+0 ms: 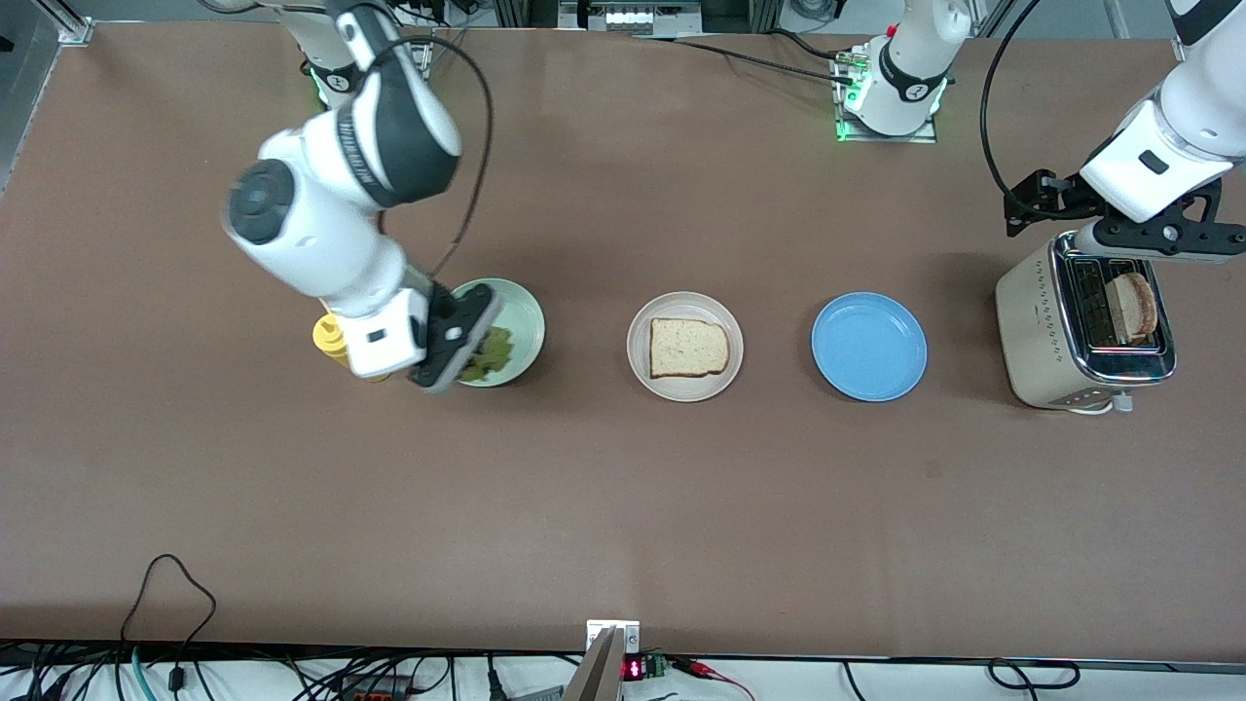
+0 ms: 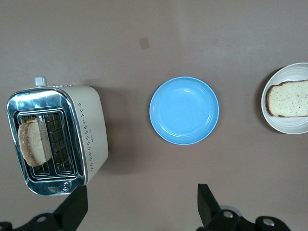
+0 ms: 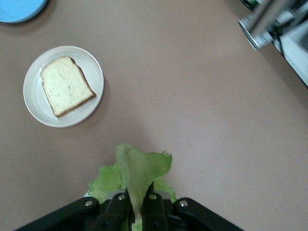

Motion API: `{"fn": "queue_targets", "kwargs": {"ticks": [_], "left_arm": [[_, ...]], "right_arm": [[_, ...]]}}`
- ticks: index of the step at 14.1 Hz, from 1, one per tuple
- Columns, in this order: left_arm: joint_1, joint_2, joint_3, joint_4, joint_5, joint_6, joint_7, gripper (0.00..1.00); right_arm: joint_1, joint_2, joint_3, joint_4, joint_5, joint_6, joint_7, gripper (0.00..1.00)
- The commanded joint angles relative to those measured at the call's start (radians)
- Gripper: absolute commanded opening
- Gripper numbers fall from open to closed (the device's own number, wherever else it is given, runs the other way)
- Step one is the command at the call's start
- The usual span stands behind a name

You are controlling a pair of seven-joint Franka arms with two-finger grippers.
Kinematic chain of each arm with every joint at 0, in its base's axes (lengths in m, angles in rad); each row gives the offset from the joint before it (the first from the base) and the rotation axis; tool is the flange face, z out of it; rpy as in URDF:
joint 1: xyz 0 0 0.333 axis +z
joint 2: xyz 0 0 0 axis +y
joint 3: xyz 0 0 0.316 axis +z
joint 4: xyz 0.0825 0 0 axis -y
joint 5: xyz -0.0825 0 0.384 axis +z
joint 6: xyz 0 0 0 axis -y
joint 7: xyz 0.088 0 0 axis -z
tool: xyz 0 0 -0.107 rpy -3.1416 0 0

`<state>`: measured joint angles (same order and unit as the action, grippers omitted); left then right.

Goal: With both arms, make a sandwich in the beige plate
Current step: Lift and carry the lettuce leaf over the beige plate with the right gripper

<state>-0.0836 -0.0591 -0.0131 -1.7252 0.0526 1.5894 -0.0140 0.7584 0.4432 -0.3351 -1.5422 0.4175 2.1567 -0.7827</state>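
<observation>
The right arm's black two-finger gripper (image 3: 137, 204) is pinched shut on a crinkled green lettuce leaf (image 3: 138, 175), over the round mint-green plate (image 1: 523, 318) at the right arm's end of the table. Only the right wrist view shows that grip; from the front the wrist hides it, though some of the held leaf shows over that plate and a yellow bottle (image 1: 329, 338) stands just beside it. At mid-table the round beige plate (image 1: 685, 347) holds one square, brown-crusted bread slice (image 1: 687, 348). Next along sits a round blue plate (image 1: 868, 347). The left arm's black gripper (image 2: 142, 204) hangs over the cream-and-chrome toaster (image 1: 1040, 336), fingers (image 2: 207, 202) spread wide, holding nothing. A second bread slice (image 2: 32, 143) stands in one toaster slot, clearest in the left wrist view.
</observation>
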Motion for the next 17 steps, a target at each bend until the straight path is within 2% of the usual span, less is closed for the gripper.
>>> {"fn": "queue_targets", "kwargs": {"ticks": [1, 5, 9, 13, 17], "left_arm": [[0.001, 0.010, 0.001, 0.029, -0.007, -0.025, -0.007, 1.00], [-0.005, 0.010, 0.001, 0.029, -0.007, -0.025, -0.007, 1.00], [-0.005, 0.010, 0.001, 0.029, -0.007, -0.025, -0.007, 1.00], [-0.005, 0.010, 0.001, 0.029, -0.007, -0.025, -0.007, 1.00], [-0.005, 0.010, 0.001, 0.029, -0.007, -0.025, -0.007, 1.00]], "right_arm": [[0.085, 0.064, -0.013, 0.033, 0.020, 0.069, 0.048, 0.00], [0.177, 0.178, 0.002, 0.062, 0.018, 0.237, 0.138, 0.00], [0.213, 0.293, 0.016, 0.151, 0.018, 0.310, 0.238, 0.00], [0.211, 0.353, 0.089, 0.165, 0.018, 0.388, 0.258, 0.00], [0.211, 0.410, 0.137, 0.166, 0.018, 0.506, 0.276, 0.00]]}}
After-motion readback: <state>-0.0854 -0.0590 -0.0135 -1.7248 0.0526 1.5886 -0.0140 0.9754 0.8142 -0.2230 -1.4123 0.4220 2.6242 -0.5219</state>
